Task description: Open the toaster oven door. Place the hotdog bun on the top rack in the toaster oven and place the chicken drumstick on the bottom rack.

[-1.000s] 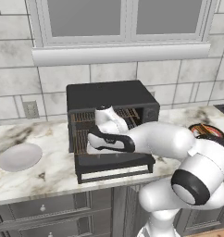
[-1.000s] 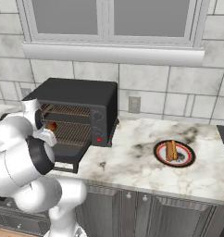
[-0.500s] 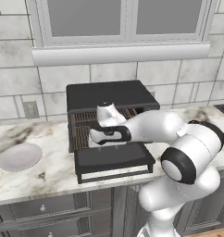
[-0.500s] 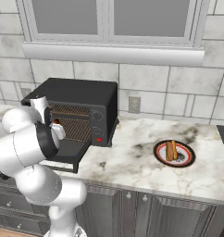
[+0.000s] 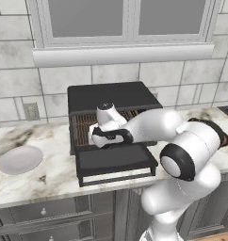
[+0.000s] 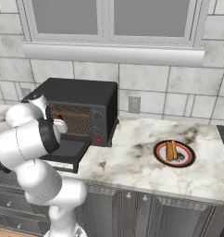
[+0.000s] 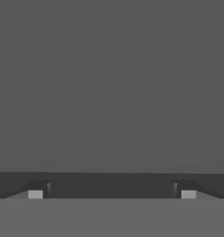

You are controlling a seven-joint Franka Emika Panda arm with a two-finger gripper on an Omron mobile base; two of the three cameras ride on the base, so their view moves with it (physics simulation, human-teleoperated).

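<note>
Left base view shows the toaster oven door folded flat, the gripper spread wide and empty at the toaster oven mouth. Door-opening looks finished. The hotdog bun lies on a plate well apart along the bench; next, reaching there to grasp it.

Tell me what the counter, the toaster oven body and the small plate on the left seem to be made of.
The counter looks like polished marble: pale with brown-grey veining. The toaster oven body looks like matte black painted metal, though plastic can't be ruled out; it shows no shine. The plate looks like plain white ceramic with a smooth, unpatterned surface.
</note>
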